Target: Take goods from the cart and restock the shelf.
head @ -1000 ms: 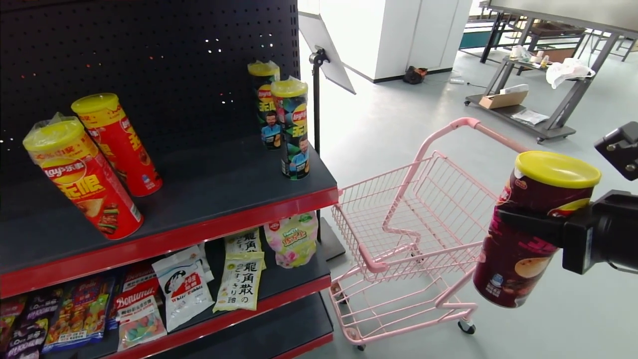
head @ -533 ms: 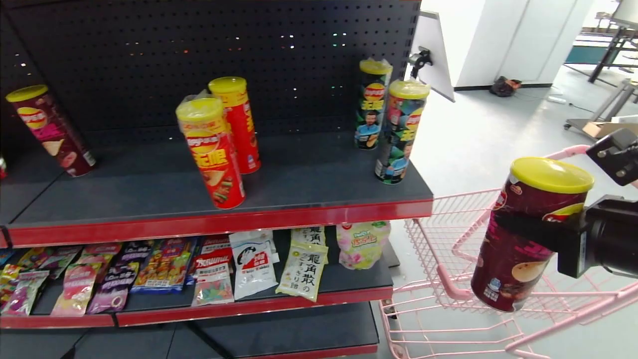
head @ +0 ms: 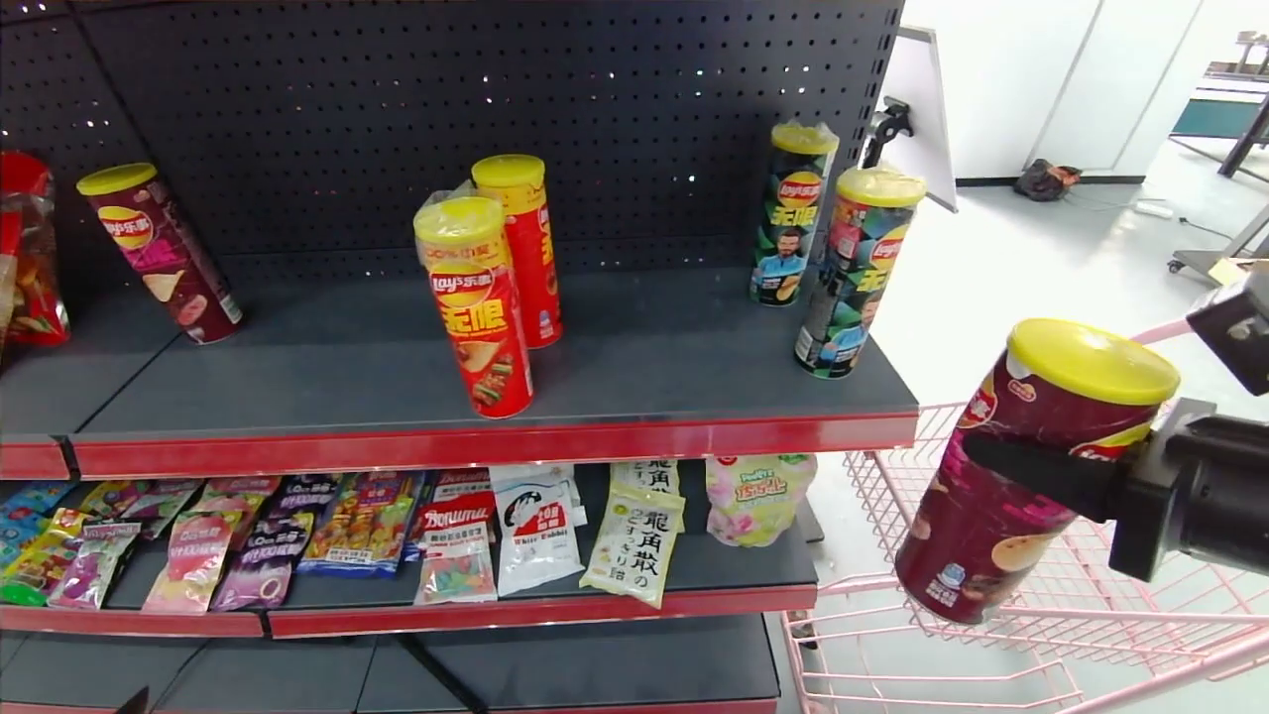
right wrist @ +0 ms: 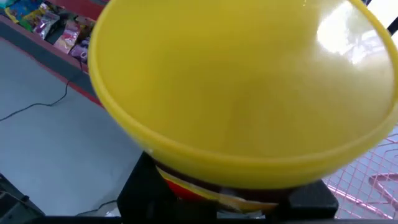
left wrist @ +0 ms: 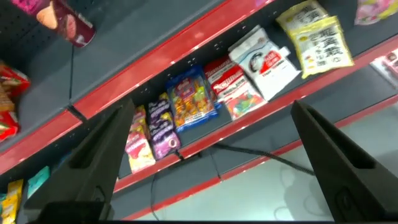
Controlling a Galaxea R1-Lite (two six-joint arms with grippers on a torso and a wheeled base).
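Observation:
A maroon chip can (head: 991, 555) with a yellow lid (right wrist: 242, 81) hangs slightly tilted in the air at the right, over the pink cart (head: 1001, 650). My right gripper (head: 1051, 476) is shut on its upper half. The dark upper shelf (head: 634, 367) with a red front edge holds a matching maroon can (head: 159, 253) at the left, two red cans (head: 476, 307) in the middle and two dark patterned cans (head: 858, 273) at the right end. My left gripper (left wrist: 211, 162) is open and holds nothing, low down before the lower shelf (left wrist: 186, 149).
Several snack bags (head: 535, 526) lie on the lower shelf. A red bag (head: 25, 248) stands at the upper shelf's far left. A white board on a stand (head: 917, 89) is behind the shelf's right end. Bare shelf stretches between the can groups.
The head camera has swung left toward the shelf, so more of its left side shows and the cart sits at the lower right. The maroon can stays in my right gripper, tilted a little more.

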